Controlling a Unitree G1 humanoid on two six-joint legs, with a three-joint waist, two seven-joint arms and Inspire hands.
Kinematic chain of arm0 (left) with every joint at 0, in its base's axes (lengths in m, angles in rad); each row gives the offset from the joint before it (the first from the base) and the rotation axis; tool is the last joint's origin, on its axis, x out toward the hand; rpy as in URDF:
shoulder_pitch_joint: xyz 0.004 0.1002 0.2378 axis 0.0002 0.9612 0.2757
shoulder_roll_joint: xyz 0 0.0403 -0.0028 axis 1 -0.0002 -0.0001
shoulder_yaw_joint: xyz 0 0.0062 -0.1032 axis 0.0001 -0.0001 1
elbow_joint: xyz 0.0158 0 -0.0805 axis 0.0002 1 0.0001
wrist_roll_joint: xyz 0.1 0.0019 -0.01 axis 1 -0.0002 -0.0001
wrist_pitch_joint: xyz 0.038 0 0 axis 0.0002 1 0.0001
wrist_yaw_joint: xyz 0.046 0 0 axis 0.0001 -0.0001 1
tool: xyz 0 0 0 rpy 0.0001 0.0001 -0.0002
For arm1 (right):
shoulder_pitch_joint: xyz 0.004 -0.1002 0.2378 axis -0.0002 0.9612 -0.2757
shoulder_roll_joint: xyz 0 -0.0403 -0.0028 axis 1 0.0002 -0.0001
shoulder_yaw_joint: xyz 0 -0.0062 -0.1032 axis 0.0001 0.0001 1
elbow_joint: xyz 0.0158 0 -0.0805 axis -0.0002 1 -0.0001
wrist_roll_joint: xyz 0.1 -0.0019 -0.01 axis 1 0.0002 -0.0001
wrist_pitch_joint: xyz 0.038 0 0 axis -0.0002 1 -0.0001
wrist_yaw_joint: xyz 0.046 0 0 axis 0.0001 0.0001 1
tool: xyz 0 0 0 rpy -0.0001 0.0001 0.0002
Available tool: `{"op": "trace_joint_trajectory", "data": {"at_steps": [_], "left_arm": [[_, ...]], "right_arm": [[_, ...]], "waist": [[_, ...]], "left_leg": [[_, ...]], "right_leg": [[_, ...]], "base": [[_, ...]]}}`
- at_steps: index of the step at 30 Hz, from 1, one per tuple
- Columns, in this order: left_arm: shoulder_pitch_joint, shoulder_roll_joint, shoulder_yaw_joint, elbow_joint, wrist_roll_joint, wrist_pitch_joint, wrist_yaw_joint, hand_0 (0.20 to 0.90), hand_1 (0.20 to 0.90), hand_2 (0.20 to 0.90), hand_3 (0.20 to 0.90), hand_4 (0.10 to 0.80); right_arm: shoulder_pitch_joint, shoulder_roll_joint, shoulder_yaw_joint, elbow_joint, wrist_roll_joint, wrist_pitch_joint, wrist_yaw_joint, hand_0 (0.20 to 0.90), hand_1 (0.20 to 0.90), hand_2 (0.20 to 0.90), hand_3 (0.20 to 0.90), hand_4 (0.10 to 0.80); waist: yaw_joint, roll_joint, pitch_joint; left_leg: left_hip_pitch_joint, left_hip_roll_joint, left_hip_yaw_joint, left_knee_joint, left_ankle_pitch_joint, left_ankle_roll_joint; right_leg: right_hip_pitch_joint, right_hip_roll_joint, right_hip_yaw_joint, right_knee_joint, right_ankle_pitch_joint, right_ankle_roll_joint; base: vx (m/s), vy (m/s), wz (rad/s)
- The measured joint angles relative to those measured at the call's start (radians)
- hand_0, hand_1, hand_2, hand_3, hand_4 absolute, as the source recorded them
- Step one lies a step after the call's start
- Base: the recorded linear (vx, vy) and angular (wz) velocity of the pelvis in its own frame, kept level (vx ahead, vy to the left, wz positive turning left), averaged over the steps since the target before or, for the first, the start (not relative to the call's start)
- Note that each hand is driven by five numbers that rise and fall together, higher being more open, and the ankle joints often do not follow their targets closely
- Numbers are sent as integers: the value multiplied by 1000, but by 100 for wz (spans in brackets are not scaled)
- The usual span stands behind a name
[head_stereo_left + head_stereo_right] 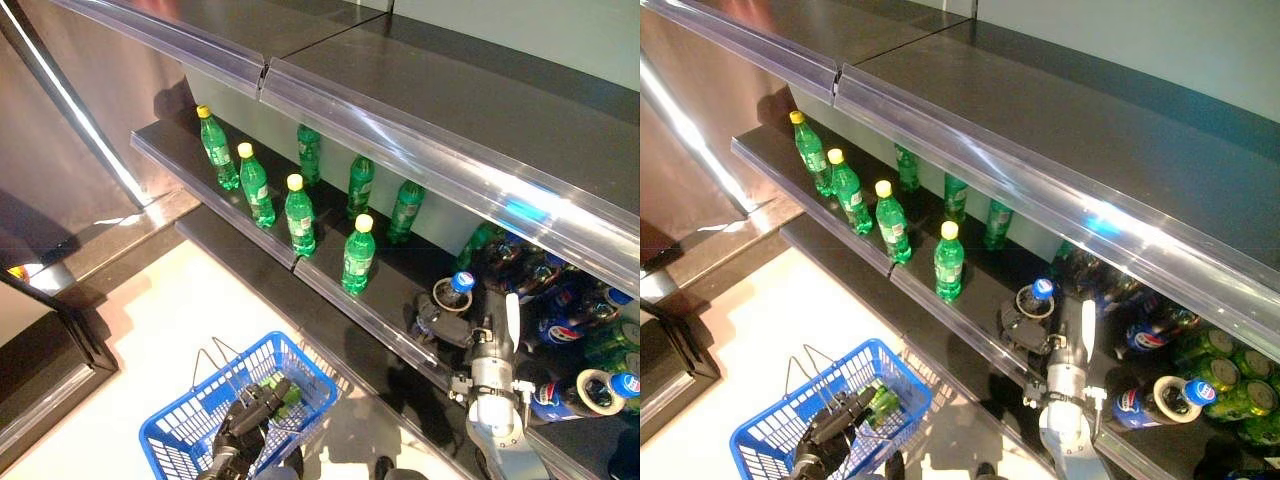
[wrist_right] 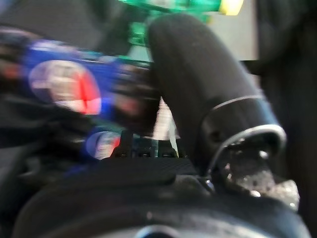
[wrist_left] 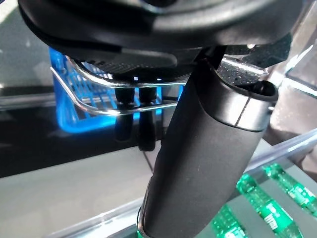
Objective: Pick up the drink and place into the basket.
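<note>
Our right hand (image 1: 440,322) has its fingers open beside a dark cola bottle (image 1: 452,291) on the lower shelf (image 1: 330,290), not yet lifted. Our left hand (image 1: 252,412) grips the blue basket (image 1: 185,425)'s wire handle; a green bottle (image 1: 288,392) already lies just past those fingers. The shelf's front lip sits below our right fingers, other bottles crowd beyond, and open floor surrounds the basket.

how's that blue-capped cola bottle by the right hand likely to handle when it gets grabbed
The cola bottle stands upright and narrow, so a sideways nudge from the right hand could tip it. Once on its side it would probably roll. Its smooth plastic looks somewhat slippery.
</note>
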Motion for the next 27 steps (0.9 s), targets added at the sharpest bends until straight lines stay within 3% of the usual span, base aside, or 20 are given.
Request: {"op": "trace_joint_trajectory", "data": {"at_steps": [27], "left_arm": [[-10,0,-1,1,6,8,0,300,300,300,200,100]], "right_arm": [[-12,2,17,60,11,17,39,900,900,900,900,800]], "waist": [[3,7,4]], "left_leg": [[-17,-3,-19,17,-1,2]], "right_leg": [[0,-4,-24,4,-2,0]], "base": [[1,-1,1]]}}
